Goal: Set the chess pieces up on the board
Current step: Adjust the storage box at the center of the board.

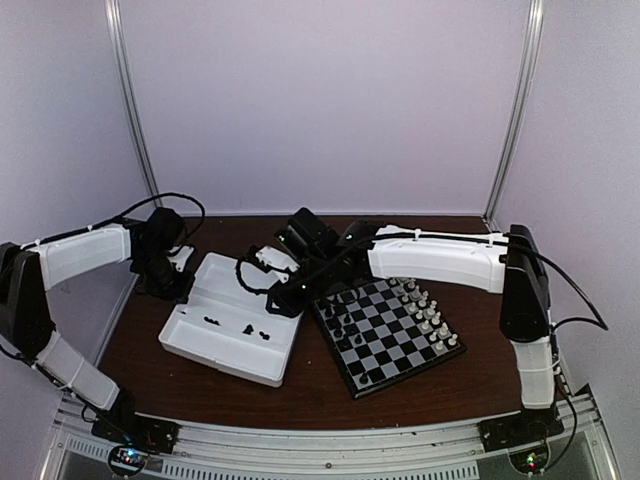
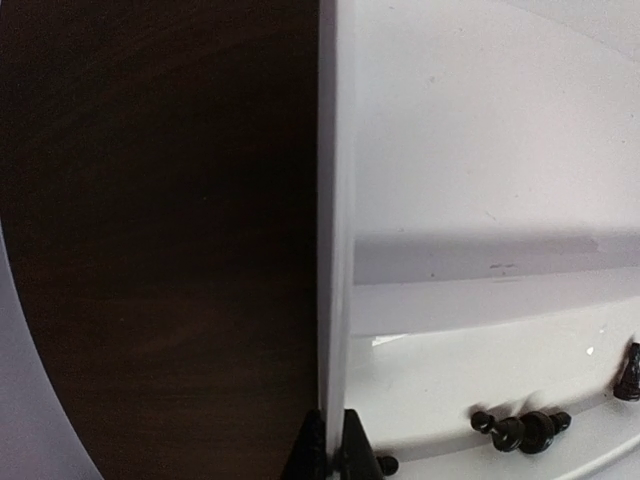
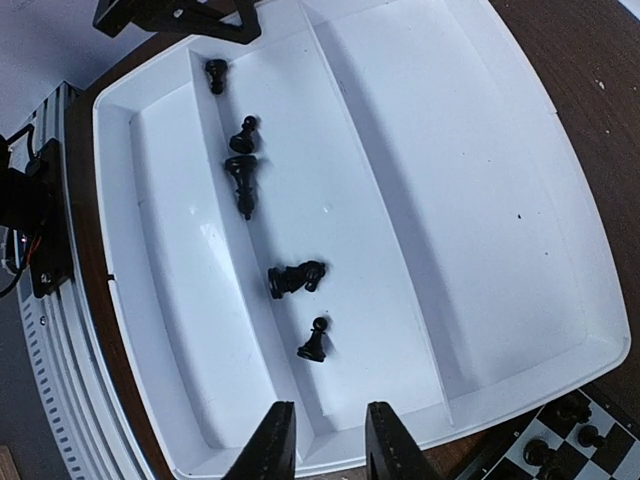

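Chess pieces (image 3: pixel 295 278): a handful loose in the narrow middle channel of the white tray (image 3: pixel 480 200), most lying on their sides, one pawn (image 3: pixel 313 342) nearest the fingers. More black ones standing on the board (image 1: pixel 400 345), along the edge next to the tray. White pieces (image 1: pixel 425 308) lined up along the opposite edge. Board flat on the brown table (image 1: pixel 130 340), turned at an angle, one corner just beside the tray.

Right gripper (image 3: pixel 330 445): hanging over the end of the tray nearest the board. Fingers moderately apart, nothing between them, roughly in line with the middle channel and apart from every piece.

Left gripper (image 2: pixel 328 455): at the tray's far-left corner. Fingers narrow, one on either side of the tray's outer wall, seemingly pinching it. In the left wrist view, a few black pieces lying in the tray to the right of that wall and dark table to the left of it.
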{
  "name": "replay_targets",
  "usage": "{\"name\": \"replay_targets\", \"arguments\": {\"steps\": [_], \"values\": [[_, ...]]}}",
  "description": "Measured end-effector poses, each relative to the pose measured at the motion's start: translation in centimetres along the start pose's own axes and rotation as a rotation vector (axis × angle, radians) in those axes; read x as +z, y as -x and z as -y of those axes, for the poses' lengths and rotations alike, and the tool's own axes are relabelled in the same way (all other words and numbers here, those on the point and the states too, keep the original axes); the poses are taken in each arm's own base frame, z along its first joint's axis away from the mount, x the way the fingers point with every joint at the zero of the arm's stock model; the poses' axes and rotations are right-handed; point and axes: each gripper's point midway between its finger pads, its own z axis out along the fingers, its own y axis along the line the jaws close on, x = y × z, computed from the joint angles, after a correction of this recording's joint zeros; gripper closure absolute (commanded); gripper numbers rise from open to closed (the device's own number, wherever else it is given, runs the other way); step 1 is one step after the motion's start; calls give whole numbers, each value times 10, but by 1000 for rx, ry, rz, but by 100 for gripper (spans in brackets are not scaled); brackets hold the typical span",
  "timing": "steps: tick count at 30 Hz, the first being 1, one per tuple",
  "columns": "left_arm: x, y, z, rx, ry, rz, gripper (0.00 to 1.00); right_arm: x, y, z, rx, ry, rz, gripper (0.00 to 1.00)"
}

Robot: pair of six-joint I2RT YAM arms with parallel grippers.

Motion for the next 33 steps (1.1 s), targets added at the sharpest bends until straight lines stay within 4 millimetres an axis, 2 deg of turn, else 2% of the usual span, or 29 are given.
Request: {"name": "replay_targets", "arguments": {"steps": [4,7,13,18,21,24,27,30,33], "values": [[-6,12,0,96,4,-44,100,-6,-6,-1,-2,-1,-4,73],[0,11,2,176,-7,-87,100,-15,-13,-1,-3,-4,-9,73],[16,-2,5,361,-41,-149,100,-48,-15,-3,-11,-16,27,72],[25,0,14,531,-111,-161,100,-79,-9,-3,-17,-33,89,72],[36,5,18,649,-152,-197,100,-90,-8,-3,-19,-40,111,72],[49,14,22,719,-189,-231,100,-93,-8,-2,-19,-45,119,72],[57,32,28,773,-224,-229,100,-90,-14,0,-16,-53,105,72],[57,49,31,801,-238,-232,100,-86,-20,3,-13,-63,91,72],[55,56,28,809,-224,-263,100,-83,-26,5,-7,-70,80,72]]}}
